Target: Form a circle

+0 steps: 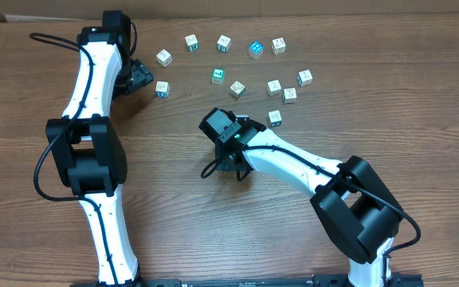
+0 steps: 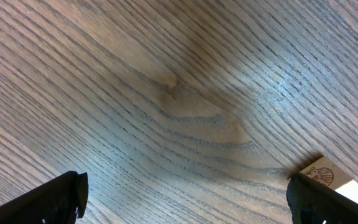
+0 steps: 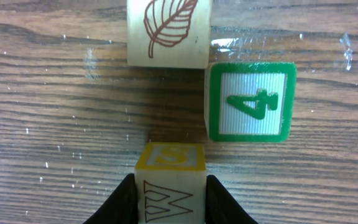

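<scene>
The right end effector is clenching the W cube on the surface — the leaf cube and green 4 cube are sitting just ahead, inside the loose circle; the left end effector is hanging released.

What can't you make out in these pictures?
Overhead: the cubes' prints are too small to read.
Overhead: the W cube is hidden under the right gripper.
Left wrist: one cube is partly covered by the left gripper.
Right wrist: the leaf cube is cut by the top edge.
</scene>
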Robot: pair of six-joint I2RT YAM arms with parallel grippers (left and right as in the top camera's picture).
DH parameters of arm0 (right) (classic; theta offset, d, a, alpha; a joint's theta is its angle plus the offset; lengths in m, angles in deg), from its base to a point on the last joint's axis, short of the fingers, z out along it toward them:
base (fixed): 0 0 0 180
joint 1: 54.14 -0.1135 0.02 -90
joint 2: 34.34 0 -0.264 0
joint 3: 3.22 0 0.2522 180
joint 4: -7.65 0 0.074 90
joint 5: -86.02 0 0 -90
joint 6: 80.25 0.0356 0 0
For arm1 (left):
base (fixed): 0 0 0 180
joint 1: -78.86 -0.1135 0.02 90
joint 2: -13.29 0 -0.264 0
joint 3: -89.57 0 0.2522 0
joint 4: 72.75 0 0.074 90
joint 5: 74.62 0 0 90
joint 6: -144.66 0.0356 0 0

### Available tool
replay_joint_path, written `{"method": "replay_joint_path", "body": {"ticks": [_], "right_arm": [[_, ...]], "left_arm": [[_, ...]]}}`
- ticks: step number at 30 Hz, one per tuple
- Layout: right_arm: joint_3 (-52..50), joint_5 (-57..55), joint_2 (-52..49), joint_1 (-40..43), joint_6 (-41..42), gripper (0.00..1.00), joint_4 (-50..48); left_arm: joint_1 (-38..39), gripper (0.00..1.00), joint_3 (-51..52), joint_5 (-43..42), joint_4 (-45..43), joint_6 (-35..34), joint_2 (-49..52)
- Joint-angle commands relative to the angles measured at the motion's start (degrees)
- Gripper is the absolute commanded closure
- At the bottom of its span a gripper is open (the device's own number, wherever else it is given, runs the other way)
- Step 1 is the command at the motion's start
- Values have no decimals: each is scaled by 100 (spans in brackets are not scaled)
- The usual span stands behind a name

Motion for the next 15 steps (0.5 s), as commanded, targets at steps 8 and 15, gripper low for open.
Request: {"method": "replay_joint_path", "body": {"ticks": [8, 15], "right_arm": [[-61, -173, -13, 17, -24, 74, -144], [-61, -188, -13, 22, -24, 67, -142]], "left_arm": [[44, 1, 17, -24, 0, 109, -203], [44, 1, 17, -24, 0, 109, -203]]}}
